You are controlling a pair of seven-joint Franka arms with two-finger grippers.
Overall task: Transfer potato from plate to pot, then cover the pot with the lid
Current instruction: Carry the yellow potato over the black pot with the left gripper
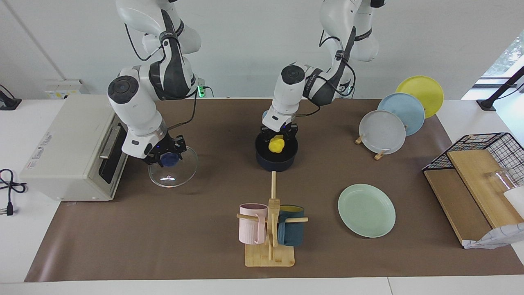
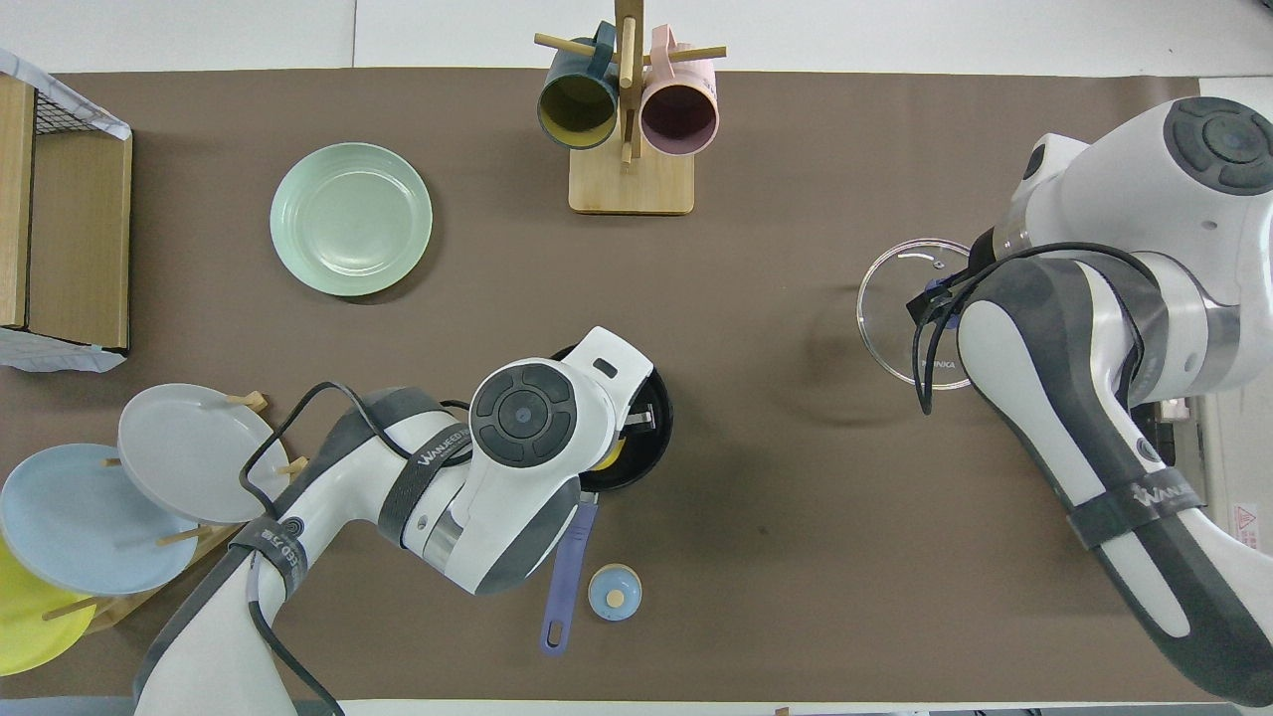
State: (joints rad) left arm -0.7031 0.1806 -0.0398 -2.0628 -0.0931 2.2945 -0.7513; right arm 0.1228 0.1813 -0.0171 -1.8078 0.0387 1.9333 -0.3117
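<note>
Left tool (image 1: 279,137) grips the potato (image 1: 276,145) over the pot (image 1: 276,159); right tool (image 1: 166,157) clamps the lid (image 1: 173,168) knob beside the toaster oven (image 1: 69,147). Mug rack (image 1: 271,229) stands near the empty plate (image 1: 367,210).

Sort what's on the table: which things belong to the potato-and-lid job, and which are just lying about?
Job: potato held by left gripper over pot; bare mint plate; lid, right gripper shut on its knob.

Bystanders: mug tree, plate rack, toaster oven, small bell, wire basket.
</note>
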